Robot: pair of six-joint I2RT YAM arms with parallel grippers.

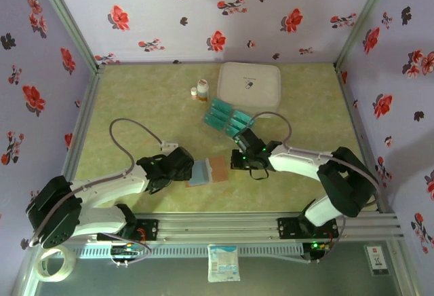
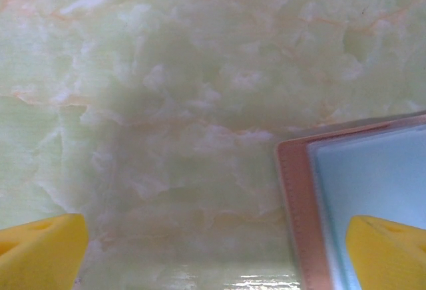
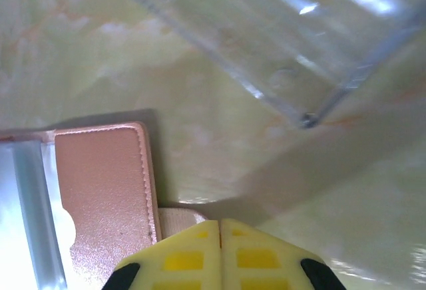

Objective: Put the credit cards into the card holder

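Tabletop (image 1: pixel 135 106): glossy pale-green marble pattern.
White zipped case (image 1: pixel 248 85): rounded rectangle, at the far edge, centre.
Clear hard-plastic tray (image 3: pixel 279 100): just nearer than the case. It holds the credit cards (image 1: pixel 225 117), flat teal rectangles lying askew.
Card holder (image 1: pixel 209 171): open flat toward the near edge, centre. Stitched reddish-brown leather-look border, pale blue-grey inside.
Left gripper (image 2: pixel 213 253): 2 yellow fingers spread wide, 1 over the holder's blue panel.
Right gripper (image 3: pixel 219 250): fingers pressed together, no gap, at the holder's brown edge. Cannot tell if anything is pinched.
2 small bottles (image 1: pixel 199 89): left of the case.
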